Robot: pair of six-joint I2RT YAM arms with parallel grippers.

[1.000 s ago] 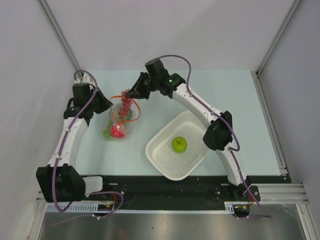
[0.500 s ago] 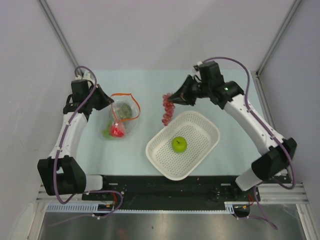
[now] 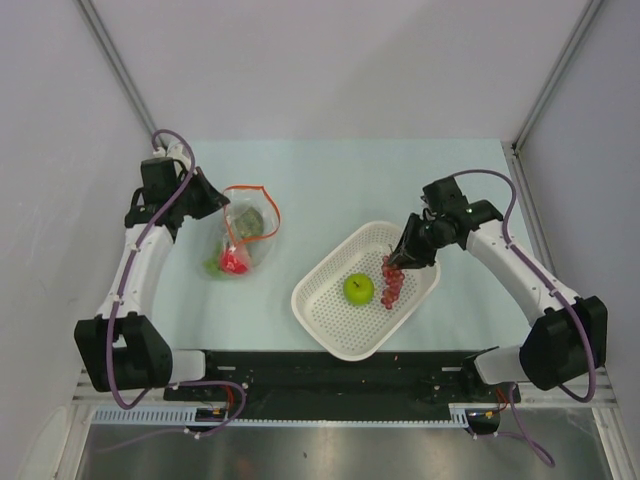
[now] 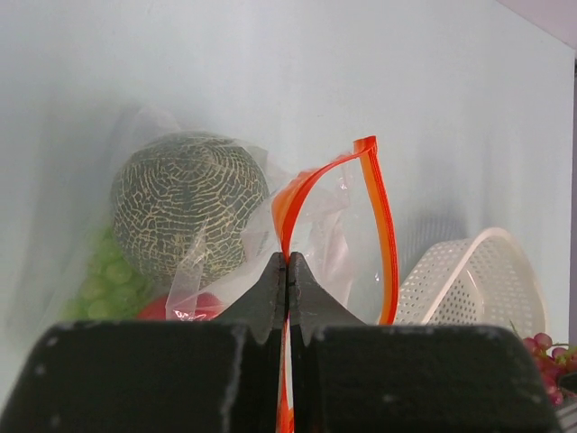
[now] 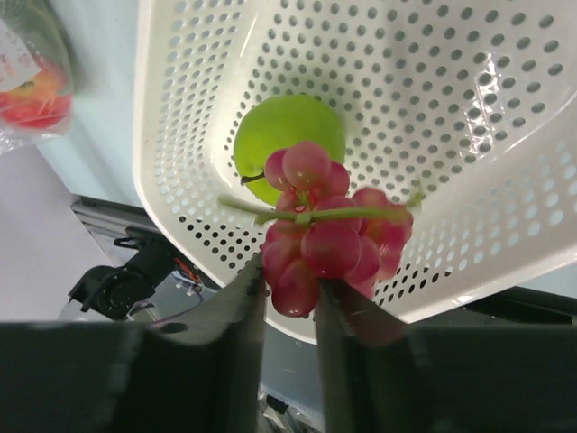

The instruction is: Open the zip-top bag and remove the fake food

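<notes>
Since half a second ago, the right gripper (image 3: 396,262) has swung from beyond the far edge of the white basket (image 3: 325,325) to above it. It carries the grape bunch (image 3: 392,284), which now hangs just right of the green apple (image 3: 359,289) lying in the basket. Its fingers are starting to open on the bunch, with grapes still between them. The left gripper (image 4: 287,271) has not moved. Its fingers are pinched tight on the orange zip strip (image 4: 388,225) of the bag (image 3: 247,236), which lies on the table's left side, well apart from the basket. The bag's mouth gapes, with a melon (image 4: 189,207) and a red fruit (image 3: 235,262) inside. A pale label (image 5: 18,43) near the red fruit is unreadable.
</notes>
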